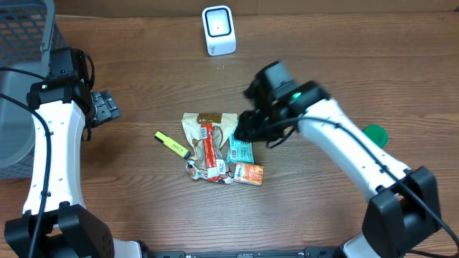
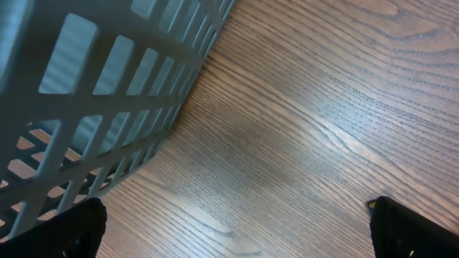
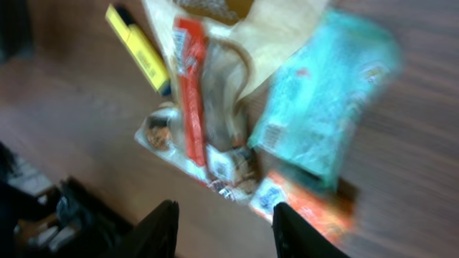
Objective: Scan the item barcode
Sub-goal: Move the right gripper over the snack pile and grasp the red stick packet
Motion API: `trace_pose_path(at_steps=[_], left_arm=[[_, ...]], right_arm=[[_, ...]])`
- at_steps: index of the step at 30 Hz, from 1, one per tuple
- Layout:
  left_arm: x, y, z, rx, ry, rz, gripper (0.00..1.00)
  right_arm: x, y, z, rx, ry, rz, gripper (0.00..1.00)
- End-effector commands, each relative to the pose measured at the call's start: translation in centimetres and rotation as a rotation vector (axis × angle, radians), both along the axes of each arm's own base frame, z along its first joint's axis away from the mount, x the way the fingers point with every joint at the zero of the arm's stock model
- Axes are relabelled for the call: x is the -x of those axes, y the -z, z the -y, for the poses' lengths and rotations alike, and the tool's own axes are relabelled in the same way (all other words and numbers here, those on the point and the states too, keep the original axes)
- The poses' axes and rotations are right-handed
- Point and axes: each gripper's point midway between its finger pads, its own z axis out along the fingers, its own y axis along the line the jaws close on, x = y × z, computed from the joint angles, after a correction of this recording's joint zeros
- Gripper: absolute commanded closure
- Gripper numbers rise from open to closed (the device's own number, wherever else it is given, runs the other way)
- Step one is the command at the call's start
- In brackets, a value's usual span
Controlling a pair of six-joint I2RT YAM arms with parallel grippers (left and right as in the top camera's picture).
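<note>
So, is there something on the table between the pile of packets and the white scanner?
Nothing visible. Only bare table lies between the pile of packets and the white scanner near the far edge. The right pincer hangs over the pile's right side, not in that path.

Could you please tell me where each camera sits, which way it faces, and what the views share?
Overhead: above the table, looking down at snacks, marker, scanner, basket; both arms show.
Left wrist: on left arm, facing table beside the basket; own fingertips.
Right wrist: on right arm, facing the snacks; own fingertips.
Shared: overhead and right wrist show the marker.
</note>
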Motion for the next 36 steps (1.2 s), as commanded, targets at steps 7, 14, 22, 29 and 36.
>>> trace_pose_path(at_steps=[7,14,22,29,36], left_arm=[[-0.3,-1.0,0.0,-0.014,0.018,0.023,0.0],[-0.3,-1.0,0.0,-0.014,0.018,0.023,0.0],[-0.3,-1.0,0.0,-0.014,0.018,0.023,0.0],[-0.3,-1.0,0.0,-0.014,0.018,0.023,0.0],[-0.3,-1.0,0.0,-0.014,0.018,0.023,0.0]], right_arm=[[3.3,2.7,-6.7,0.08,-0.057,0.213,0.57],[4.6,4.1,-6.9,0.158,0.077,0.212,0.62],[4.9,7.0,-6.6,0.2,0.092,0.171,0.62],[5.2,8.4,-7.0,0.201,0.076,0.135,0.62],[5.4,9.8,-6.8,0.229,0.095,0.104,0.63]])
